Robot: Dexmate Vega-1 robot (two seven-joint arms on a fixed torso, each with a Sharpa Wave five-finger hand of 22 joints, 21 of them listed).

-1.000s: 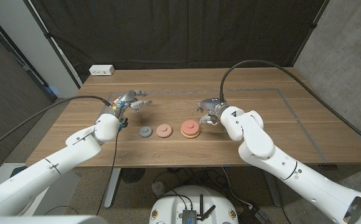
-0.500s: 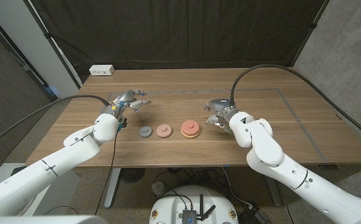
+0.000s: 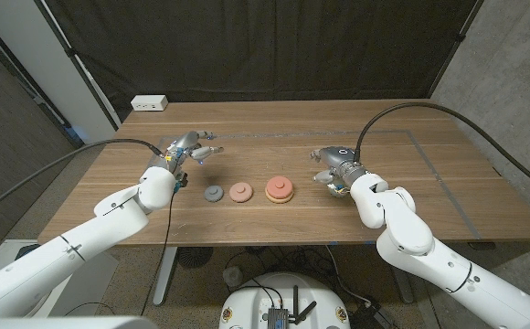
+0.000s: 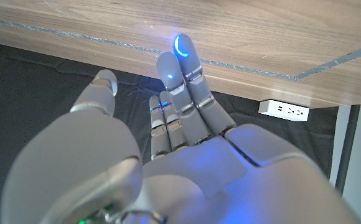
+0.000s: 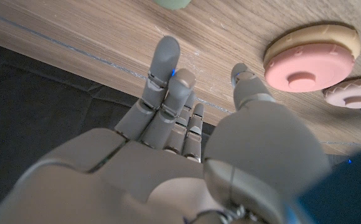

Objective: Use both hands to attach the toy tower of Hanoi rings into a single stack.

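Hanoi rings: grey [image 3: 213, 193], pink [image 3: 240, 192], stacked orange-pink [image 3: 279, 189] sitting in a row | left hand [image 3: 190, 148] hovering empty, fingers apart | right hand [image 3: 331, 161] hovering empty, fingers spread

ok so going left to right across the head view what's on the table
left hand → grey ring → pink ring → orange-and-pink ring stack → green ring under the right hand

No text, label, brand, number or sign could be read on anything in these views.
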